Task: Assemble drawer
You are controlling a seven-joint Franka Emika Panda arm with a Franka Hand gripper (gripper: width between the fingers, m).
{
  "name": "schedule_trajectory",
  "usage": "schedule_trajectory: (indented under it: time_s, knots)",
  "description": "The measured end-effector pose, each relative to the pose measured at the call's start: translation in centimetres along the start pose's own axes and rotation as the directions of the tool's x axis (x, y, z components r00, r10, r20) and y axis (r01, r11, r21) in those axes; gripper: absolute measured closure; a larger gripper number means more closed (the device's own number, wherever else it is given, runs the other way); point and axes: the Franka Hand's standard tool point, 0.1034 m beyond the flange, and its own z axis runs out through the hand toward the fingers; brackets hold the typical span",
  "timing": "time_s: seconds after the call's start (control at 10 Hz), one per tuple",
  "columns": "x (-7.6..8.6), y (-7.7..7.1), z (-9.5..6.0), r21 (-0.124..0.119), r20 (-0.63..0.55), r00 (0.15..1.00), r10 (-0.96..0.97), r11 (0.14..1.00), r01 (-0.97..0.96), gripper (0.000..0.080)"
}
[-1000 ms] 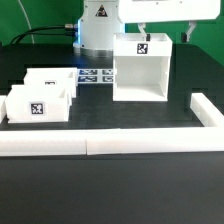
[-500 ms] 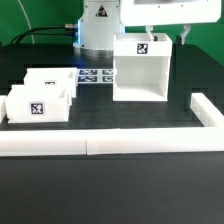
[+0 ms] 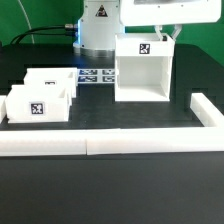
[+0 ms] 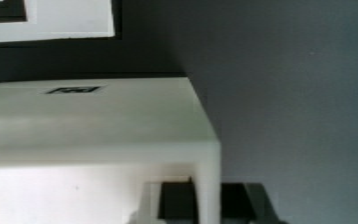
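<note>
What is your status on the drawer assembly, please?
Claw astride side wall of housing, grip unconfirmed. Front tray and rear tray sit apart, exterior view's left. Only the marker board lies flat between.

The hand [image 3: 168,35] has a broad casing of pale grey-white, smooth and boxy, cut off by the edge of the exterior view. Two short fingers come out under the casing and look grey from there. In the wrist view the fingers [image 4: 243,201] show as flat black blocks with square edges, blurred. Beside the hand and further back stands the arm's base [image 3: 97,28], a white rounded column. High on it, level with the hand's casing, is a triangular label [image 3: 98,10] with a dark mark too small to read. On the column's side away from the hand glows a blue light [image 3: 76,31], with a dark cable [image 3: 45,33] beyond it.
</note>
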Motion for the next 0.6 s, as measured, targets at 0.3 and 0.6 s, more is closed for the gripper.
schedule_trajectory:
  time_s: [0.3, 0.6]
  knots:
    - [0.00, 0.00, 0.00, 0.000, 0.000, 1.000, 0.000, 1.000, 0.000, 0.0763]
    - [0.00, 0.00, 0.00, 0.000, 0.000, 1.000, 0.000, 1.000, 0.000, 0.0762]
